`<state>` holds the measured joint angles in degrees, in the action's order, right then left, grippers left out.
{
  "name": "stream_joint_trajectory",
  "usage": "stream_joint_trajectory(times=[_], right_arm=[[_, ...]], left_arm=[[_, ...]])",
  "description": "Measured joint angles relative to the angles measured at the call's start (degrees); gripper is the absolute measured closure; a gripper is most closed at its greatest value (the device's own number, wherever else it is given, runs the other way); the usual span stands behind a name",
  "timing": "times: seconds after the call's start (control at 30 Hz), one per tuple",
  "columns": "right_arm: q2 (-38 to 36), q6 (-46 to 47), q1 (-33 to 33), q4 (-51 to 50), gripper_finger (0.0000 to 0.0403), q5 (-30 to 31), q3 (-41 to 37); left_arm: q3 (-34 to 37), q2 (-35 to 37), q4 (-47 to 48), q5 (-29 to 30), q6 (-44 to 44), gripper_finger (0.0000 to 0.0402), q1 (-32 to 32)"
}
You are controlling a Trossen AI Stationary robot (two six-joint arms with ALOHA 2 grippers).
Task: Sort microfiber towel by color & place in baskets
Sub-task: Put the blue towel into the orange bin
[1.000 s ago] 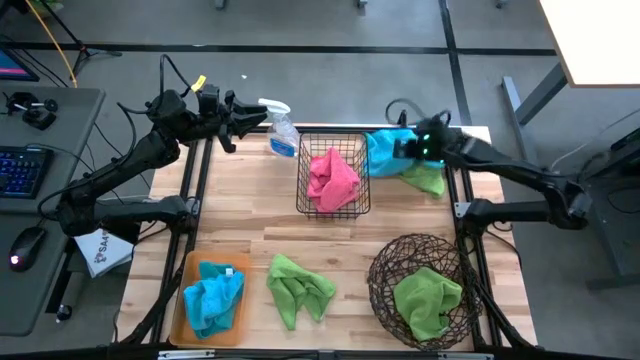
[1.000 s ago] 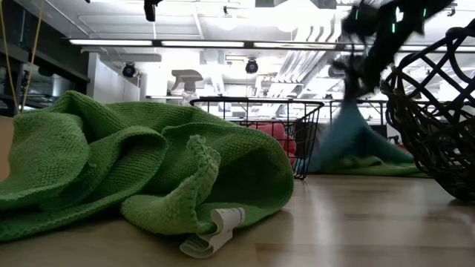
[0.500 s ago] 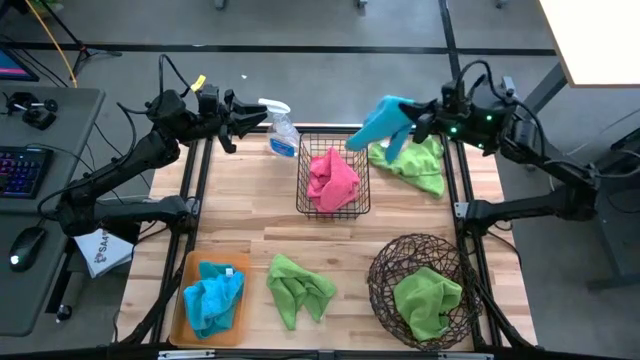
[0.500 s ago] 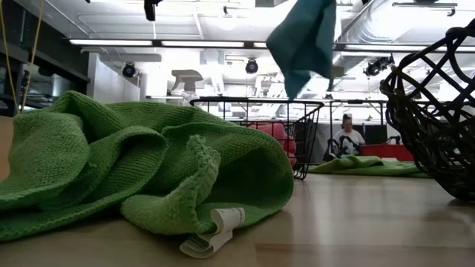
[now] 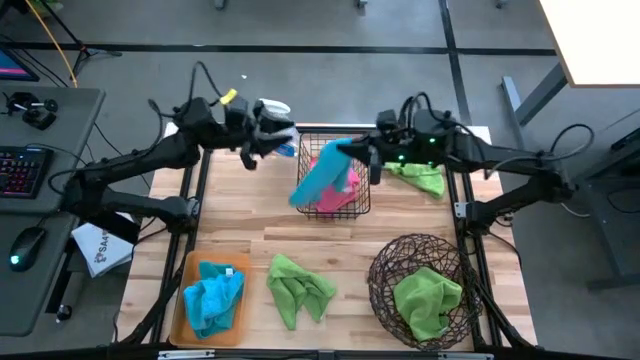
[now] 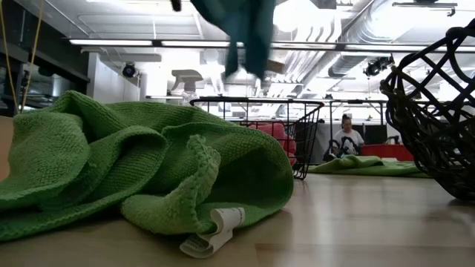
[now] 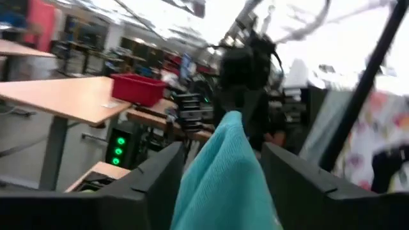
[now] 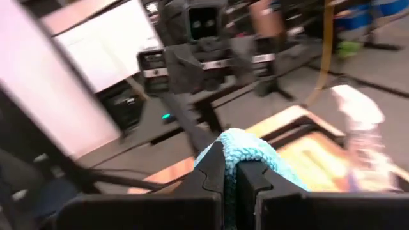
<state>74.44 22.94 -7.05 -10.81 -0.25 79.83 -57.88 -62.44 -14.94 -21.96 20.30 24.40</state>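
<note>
Swinging leftward since a moment ago, my right gripper (image 5: 352, 152) is clenching the teal towel (image 5: 318, 177), dangling it above the black wire basket (image 5: 362, 205) and its pink towel (image 5: 345, 188). My left gripper (image 5: 285, 138) is spreading open, facing it.

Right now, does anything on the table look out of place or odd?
Two green towels lie loose on the table, one near the front and one at the back right, outside the round twig basket. The right gripper holds a blue towel hanging over the black wire basket, which holds a pink towel.
</note>
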Motion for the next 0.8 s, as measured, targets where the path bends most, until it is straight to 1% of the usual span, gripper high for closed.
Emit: stream_joint_trajectory(times=[0.17,0.27,0.33,0.4,0.5,0.63,0.8], right_arm=[[2.63,1.05,0.32,5.48,0.0402,-6.8,0.0],[3.29,0.84,0.76,6.56,0.0403,-7.78,0.0],[3.33,0.57,0.95,6.44,0.0403,-7.84,-0.02],[3.31,0.53,1.33,7.02,0.0403,-8.04,-0.02],[3.31,-0.68,1.83,8.9,0.0403,-9.87,-0.02],[3.27,-2.03,2.34,9.84,0.0403,-10.1,-0.02],[3.27,-2.25,2.29,10.42,0.0403,-10.09,-0.04]], left_arm=[[-6.2,-4.55,7.48,-0.01,-8.91,0.016,-4.11],[-9.53,-7.65,11.44,0.0,-11.78,0.0149,-5.7],[-11.57,-9.5,13.1,-0.9,-11.88,0.0147,-6.41],[-12.99,-11.13,13.73,-3.37,-11.74,0.0146,-6.68],[-14.44,-13.94,13.72,-6.91,-9.59,0.0146,-6.88],[-14.94,-16.86,13.6,-12.9,-5.79,0.0146,-6.88],[-14.98,-19.56,11.25,-17.05,-3.23,0.0146,-6.9]])
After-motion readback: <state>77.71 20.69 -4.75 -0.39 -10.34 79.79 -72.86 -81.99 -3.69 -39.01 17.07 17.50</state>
